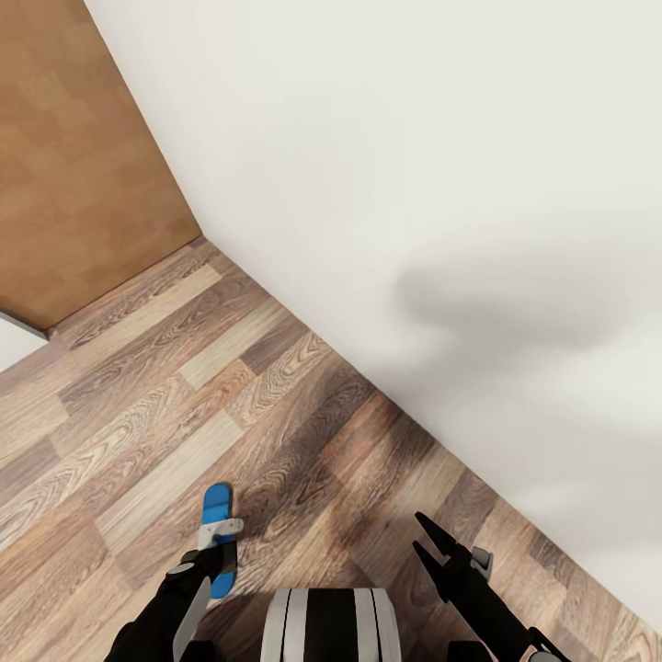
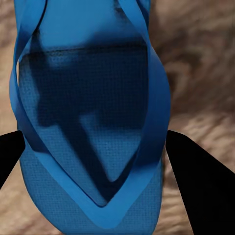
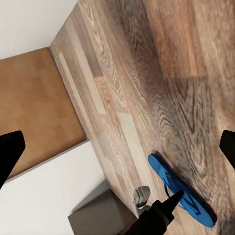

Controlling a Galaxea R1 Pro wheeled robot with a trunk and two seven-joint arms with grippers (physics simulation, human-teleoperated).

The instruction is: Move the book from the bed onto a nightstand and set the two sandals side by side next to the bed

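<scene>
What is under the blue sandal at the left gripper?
Wood-plank floor shows around the blue sandal on all visible sides, between the fingers of the left gripper. The patch directly beneath its sole is covered, so contact with the floor cannot be confirmed.

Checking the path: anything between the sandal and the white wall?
Nothing but bare wood floor between the sandal at the left gripper and the wall, per the head view.
</scene>
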